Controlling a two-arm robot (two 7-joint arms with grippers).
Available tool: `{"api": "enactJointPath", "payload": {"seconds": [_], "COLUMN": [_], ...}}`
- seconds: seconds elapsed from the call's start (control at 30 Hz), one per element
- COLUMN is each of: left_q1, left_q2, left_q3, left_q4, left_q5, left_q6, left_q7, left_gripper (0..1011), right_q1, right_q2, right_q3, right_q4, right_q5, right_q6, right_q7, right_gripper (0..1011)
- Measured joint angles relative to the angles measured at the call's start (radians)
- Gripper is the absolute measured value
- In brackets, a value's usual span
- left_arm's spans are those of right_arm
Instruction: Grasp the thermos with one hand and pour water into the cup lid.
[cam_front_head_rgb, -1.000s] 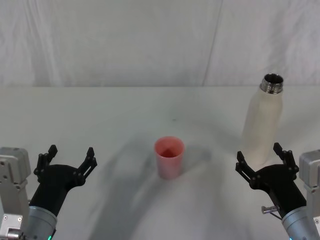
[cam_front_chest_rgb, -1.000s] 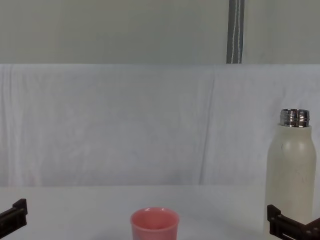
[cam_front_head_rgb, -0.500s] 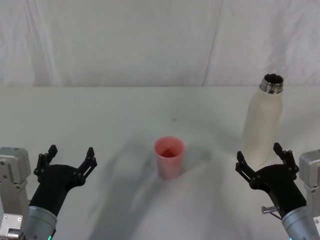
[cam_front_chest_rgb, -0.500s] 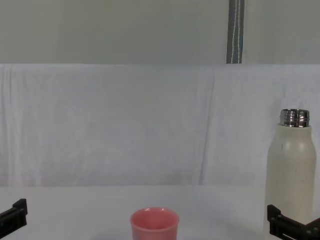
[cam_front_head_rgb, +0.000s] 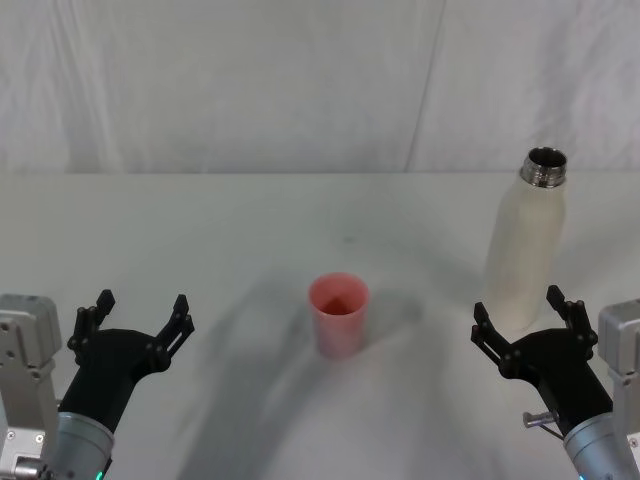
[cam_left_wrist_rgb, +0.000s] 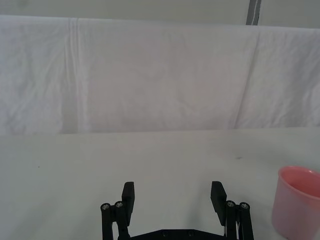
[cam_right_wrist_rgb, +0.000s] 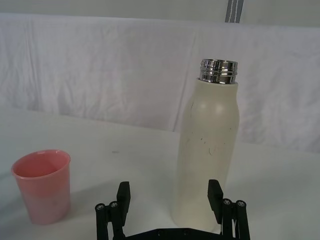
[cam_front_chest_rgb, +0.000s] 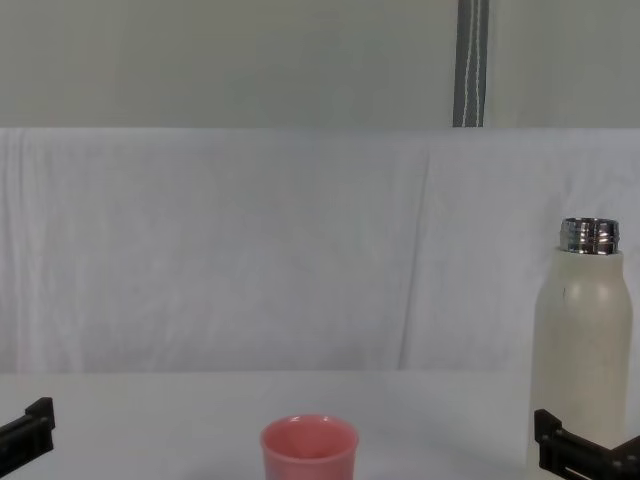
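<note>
The cream-white thermos (cam_front_head_rgb: 527, 243) stands upright at the table's right, its steel neck uncapped; it also rises at the right of the chest view (cam_front_chest_rgb: 583, 345) and fills the middle of the right wrist view (cam_right_wrist_rgb: 207, 150). A pink cup lid (cam_front_head_rgb: 338, 315) stands upright near the table's centre (cam_front_chest_rgb: 309, 447) (cam_right_wrist_rgb: 42, 184) (cam_left_wrist_rgb: 297, 202). My right gripper (cam_front_head_rgb: 528, 322) is open just in front of the thermos base, apart from it, fingers either side (cam_right_wrist_rgb: 169, 197). Low on the left, my left gripper (cam_front_head_rgb: 137, 318) is open and empty (cam_left_wrist_rgb: 172, 196), well left of the cup.
A white cloth hangs as a backdrop (cam_front_head_rgb: 300, 80). A grey pole (cam_front_chest_rgb: 472, 62) stands behind the backdrop. Bare table lies between the cup and both grippers.
</note>
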Motion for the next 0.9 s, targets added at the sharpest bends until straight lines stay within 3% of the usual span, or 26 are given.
{"api": "enactJointPath", "payload": {"seconds": [0.23,0.43,0.9], "left_q1": [0.000,0.000,0.000], "left_q2": [0.000,0.000,0.000], "left_q3": [0.000,0.000,0.000], "left_q4": [0.000,0.000,0.000], "left_q5": [0.000,0.000,0.000], "left_q6": [0.000,0.000,0.000], "left_q7": [0.000,0.000,0.000], "left_gripper": [1001,1001,1001], "right_q1": [0.000,-0.007,0.074], "right_q2": [-0.001,-0.021,-0.049], "right_q3": [0.002,0.044,0.093], "right_q4": [0.000,0.008,0.091], "right_q5": [0.000,0.020,0.026], "right_q6": [0.000,-0.004,-0.002], "right_q7": [0.000,0.010,0.073], "right_gripper": [1001,1001,1001]}}
